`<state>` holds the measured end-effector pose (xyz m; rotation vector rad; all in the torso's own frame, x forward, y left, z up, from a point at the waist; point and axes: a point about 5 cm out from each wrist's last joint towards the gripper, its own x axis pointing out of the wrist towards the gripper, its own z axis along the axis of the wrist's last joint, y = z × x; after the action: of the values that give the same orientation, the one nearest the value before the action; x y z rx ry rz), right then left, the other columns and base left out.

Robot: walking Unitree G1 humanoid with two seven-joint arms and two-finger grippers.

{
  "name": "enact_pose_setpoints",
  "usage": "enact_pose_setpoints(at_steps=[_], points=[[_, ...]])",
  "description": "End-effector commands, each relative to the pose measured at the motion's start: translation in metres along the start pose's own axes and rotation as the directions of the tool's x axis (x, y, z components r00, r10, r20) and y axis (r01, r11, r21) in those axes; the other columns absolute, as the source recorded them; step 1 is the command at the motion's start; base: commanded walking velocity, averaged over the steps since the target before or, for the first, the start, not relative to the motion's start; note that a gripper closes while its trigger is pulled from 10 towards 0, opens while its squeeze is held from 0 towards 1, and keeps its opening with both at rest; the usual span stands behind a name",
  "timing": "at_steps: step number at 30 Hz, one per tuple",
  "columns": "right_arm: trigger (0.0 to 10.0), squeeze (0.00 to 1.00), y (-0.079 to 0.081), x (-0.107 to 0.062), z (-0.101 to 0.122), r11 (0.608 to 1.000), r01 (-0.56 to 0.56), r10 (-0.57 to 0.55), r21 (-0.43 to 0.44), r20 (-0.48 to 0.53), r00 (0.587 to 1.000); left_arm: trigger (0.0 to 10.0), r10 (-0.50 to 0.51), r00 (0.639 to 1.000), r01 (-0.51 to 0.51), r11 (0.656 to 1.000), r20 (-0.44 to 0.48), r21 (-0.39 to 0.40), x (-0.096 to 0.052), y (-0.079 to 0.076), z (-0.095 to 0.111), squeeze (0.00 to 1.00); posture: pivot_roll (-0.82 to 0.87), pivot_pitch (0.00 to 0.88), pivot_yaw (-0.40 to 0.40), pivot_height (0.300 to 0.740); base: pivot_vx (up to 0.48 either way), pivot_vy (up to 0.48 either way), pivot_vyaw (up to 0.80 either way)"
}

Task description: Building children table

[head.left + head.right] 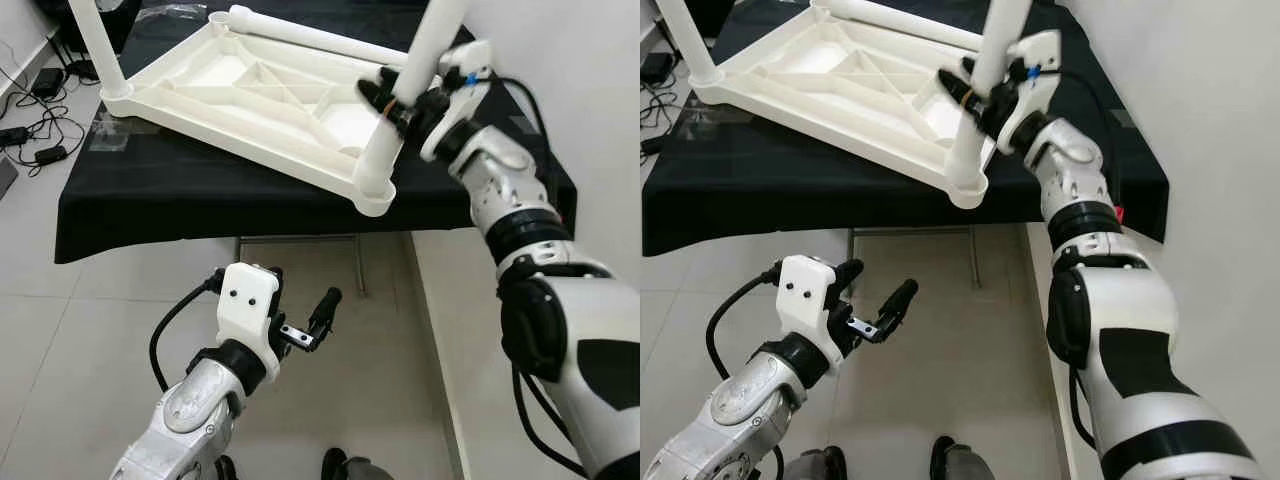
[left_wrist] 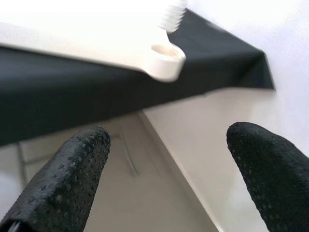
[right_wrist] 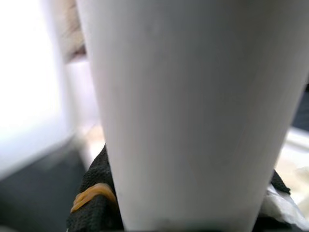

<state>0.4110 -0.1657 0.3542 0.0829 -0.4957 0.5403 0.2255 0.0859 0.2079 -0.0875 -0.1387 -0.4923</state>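
Currently the white plastic children's table (image 1: 260, 95) lies upside down on the black-draped tabletop (image 1: 150, 190), ribbed underside facing up, its near corner socket (image 1: 373, 192) jutting just past the tabletop's front edge. Right claw (image 1: 392, 103) is clenched around a white table leg (image 1: 425, 50), which is held roughly upright above that near corner socket; right wrist view has the leg (image 3: 193, 111) pressed against the black fingers (image 3: 94, 203), one with a yellow band on it. Another leg (image 1: 98, 45) stands in the far left corner socket, and a third leg (image 1: 310, 35) lies flat along the table's far edge. Left claw (image 1: 300, 315) hangs low over the tiled floor (image 1: 90, 340) in front of the tabletop, fingers spread apart, grasping nothing; left wrist view looks up between its two fingertips (image 2: 67, 174) at the corner socket (image 2: 166, 58) overhanging the black cloth. Cables and power bricks (image 1: 40, 120) lie on the floor at far left.
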Motion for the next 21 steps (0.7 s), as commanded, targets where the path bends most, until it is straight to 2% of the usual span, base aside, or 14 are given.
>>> enact_pose_setpoints(at_steps=[1,7,10,15,21], points=[[10.0,0.00,-0.005,0.001,0.014,0.999,0.047,-0.047,0.003,0.082,0.996,10.0,0.051,0.999,-0.051,0.999,0.003,0.017,0.001,0.005,0.000,0.00,0.12,0.242,-0.100,0.740,0.000,0.000,0.00],[10.0,0.00,-0.002,-0.004,0.008,0.999,0.029,-0.027,-0.013,0.112,0.993,10.0,0.104,0.990,-0.110,0.992,0.094,0.061,0.012,0.019,0.020,0.00,0.12,0.225,-0.093,0.740,0.044,0.000,0.00],[10.0,0.00,0.000,-0.004,0.007,1.000,0.027,-0.025,-0.016,0.113,0.993,10.0,0.109,0.988,-0.119,0.989,0.106,0.091,0.013,0.023,0.024,0.00,0.12,0.224,-0.094,0.740,0.273,0.000,0.00],[10.0,0.00,0.000,-0.003,0.008,0.999,0.042,-0.041,-0.007,0.124,0.992,10.0,0.109,0.988,-0.119,0.989,0.105,0.090,0.013,0.025,0.024,0.00,0.12,0.218,-0.094,0.740,0.321,0.000,0.00],[10.0,0.00,0.002,-0.002,0.009,0.998,0.051,-0.046,-0.037,0.125,0.991,10.0,0.103,0.990,-0.112,0.990,0.100,0.090,0.013,0.025,0.022,0.00,0.12,0.215,-0.097,0.740,0.374,0.000,0.00]])
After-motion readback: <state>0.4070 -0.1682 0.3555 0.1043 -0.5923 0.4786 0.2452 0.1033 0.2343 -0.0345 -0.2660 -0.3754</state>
